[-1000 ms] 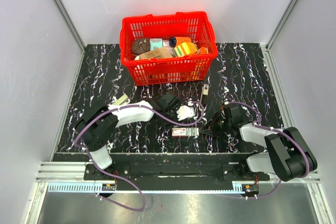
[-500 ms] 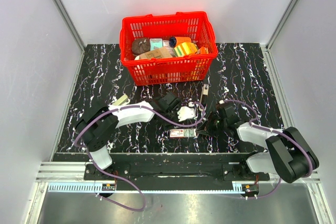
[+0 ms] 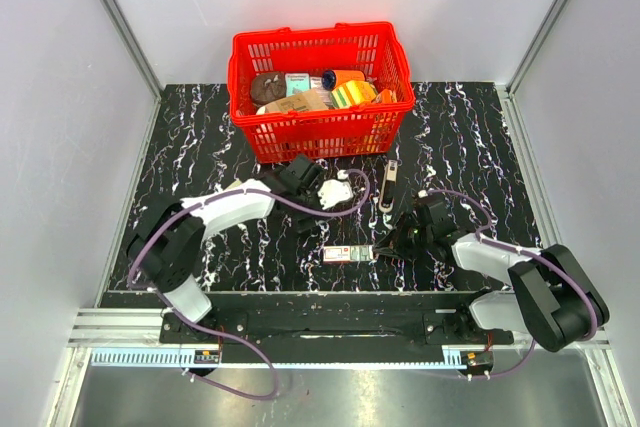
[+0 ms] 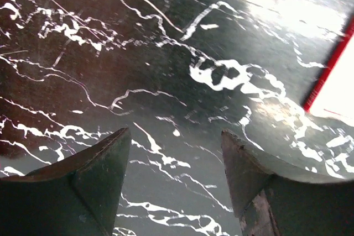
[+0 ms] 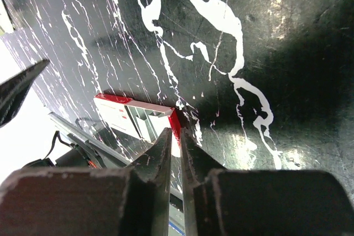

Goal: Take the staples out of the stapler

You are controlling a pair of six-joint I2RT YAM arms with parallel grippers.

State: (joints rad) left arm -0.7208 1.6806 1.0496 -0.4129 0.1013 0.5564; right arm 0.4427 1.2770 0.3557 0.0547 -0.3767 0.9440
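The stapler (image 3: 389, 184) is a slim pale piece lying on the black marbled table, just in front of the red basket's right corner. It does not show in either wrist view. My left gripper (image 3: 325, 197) is open and empty, left of the stapler and apart from it; its fingers (image 4: 105, 164) hover over bare table. My right gripper (image 3: 384, 245) is shut, below the stapler. Its fingertips (image 5: 166, 142) meet at the red end of a small flat red-and-white box (image 5: 135, 119). I cannot tell whether they pinch that end.
The red basket (image 3: 320, 132) holds several packaged items at the back of the table; the red-and-white box's edge (image 4: 326, 75) shows in the left wrist view. The red-and-white box (image 3: 349, 253) lies near the front edge. Purple cables loop by both arms.
My left gripper has moved back and left, away from the box toward the basket. My right gripper has moved left until its tips reach the box's red end.
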